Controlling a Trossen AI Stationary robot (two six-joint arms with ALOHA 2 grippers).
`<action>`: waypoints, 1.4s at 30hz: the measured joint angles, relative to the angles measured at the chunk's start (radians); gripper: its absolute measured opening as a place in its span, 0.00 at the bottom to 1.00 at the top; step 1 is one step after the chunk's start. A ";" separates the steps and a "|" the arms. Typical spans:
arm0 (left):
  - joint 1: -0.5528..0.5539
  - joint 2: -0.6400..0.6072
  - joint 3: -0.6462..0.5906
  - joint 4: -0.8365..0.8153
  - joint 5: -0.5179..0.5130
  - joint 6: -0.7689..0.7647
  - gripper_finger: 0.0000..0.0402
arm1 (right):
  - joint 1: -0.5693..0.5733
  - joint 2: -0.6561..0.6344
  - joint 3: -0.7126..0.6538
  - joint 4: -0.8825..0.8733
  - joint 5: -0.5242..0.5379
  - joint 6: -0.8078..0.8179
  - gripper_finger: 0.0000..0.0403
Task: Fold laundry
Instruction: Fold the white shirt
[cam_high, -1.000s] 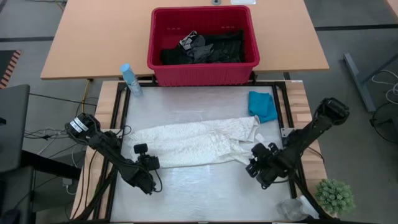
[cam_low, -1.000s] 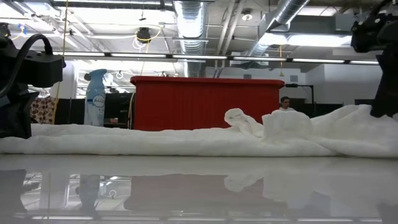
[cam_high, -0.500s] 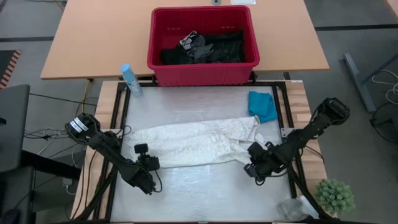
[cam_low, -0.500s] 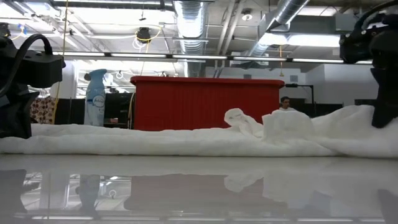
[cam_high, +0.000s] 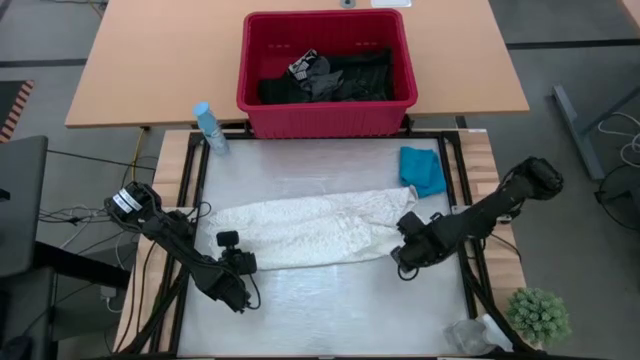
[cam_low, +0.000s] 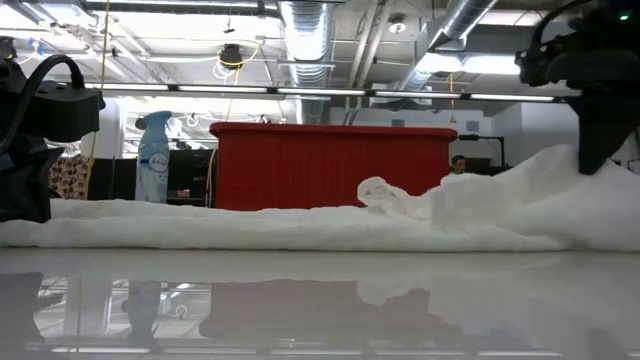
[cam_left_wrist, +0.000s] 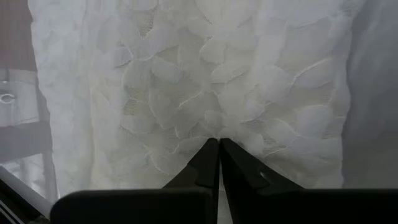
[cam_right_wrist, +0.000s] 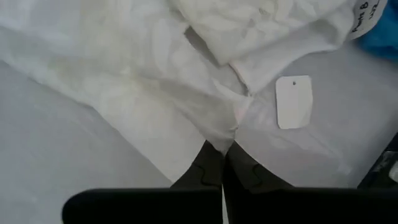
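On the table, the right hand (cam_high: 400, 253) pinches the white lacy garment's (cam_high: 310, 230) edge.

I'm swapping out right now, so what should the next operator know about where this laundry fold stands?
Left gripper: fingers shut, empty, over the white lacy garment, toward its left end.
Right gripper: fingers shut on the same garment's near right corner.
The garment lies in a long strip across the table, its right end lifted.
Teal garment: lying at the table's far right, untouched.
Dark garments: in the red basket behind the table.
Done: right grip taken. Left: fold the white piece, then everything else.
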 joint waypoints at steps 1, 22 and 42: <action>0.000 0.000 0.000 0.000 0.000 0.000 0.02 | -0.012 0.000 0.000 0.001 -0.005 -0.004 0.05; -0.001 0.000 0.000 -0.024 -0.002 0.005 0.02 | -0.287 0.000 0.000 -0.030 -0.086 -0.227 0.05; -0.001 0.000 0.000 -0.049 -0.004 -0.022 0.02 | -0.362 0.003 -0.005 0.028 -0.195 -0.411 0.19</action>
